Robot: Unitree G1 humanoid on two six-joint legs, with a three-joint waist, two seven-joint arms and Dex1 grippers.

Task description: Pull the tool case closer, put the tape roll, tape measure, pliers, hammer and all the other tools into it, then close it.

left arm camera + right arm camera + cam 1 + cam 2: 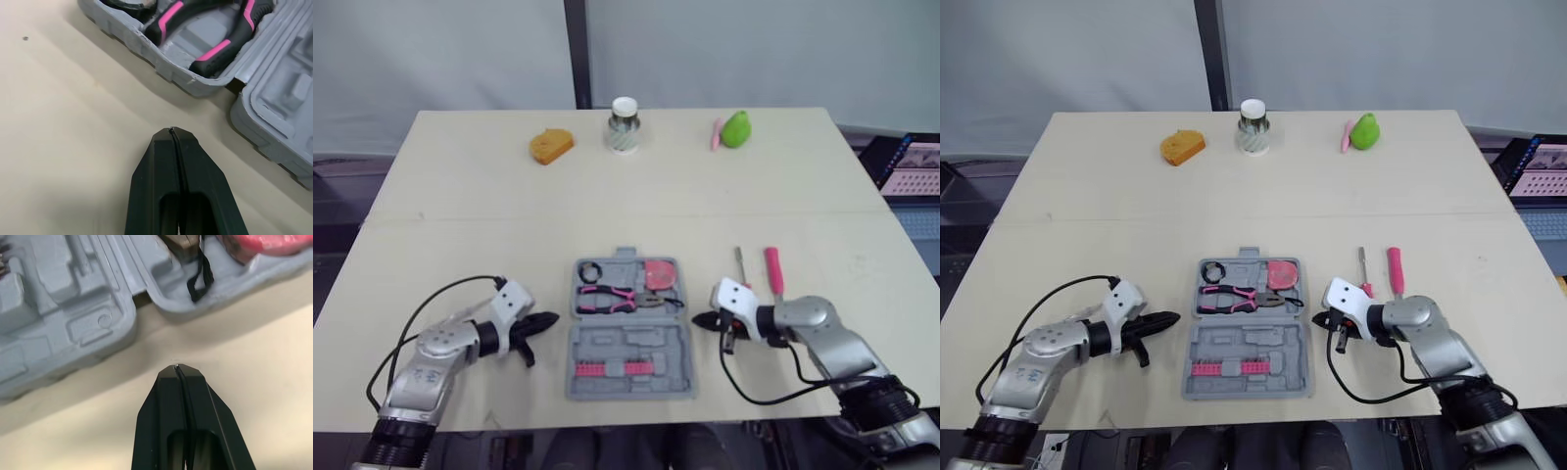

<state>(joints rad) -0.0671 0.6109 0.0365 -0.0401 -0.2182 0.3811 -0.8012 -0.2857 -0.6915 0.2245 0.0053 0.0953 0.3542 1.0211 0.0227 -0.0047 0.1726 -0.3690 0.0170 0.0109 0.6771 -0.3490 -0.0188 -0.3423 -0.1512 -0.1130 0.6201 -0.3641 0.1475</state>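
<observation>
The grey tool case (628, 345) lies open near the table's front edge. Its far half holds black-and-pink pliers (612, 299), a black tape roll (590, 270) and a pink tape measure (659, 273). A row of pink bits (612, 369) sits in the near half. Two slim tools lie just right of the case: a thin screwdriver (740, 264) and a pink-handled one (772, 271). My left gripper (548, 321) is shut and empty, pointing at the case's left side, a short gap away. My right gripper (700, 320) is shut and empty, close to the case's right side.
At the table's far side stand an orange object (551, 146), a white-capped jar (624, 125) and a green object (736, 129) with a pink stick (715, 134) beside it. A laptop (911, 166) sits beyond the right edge.
</observation>
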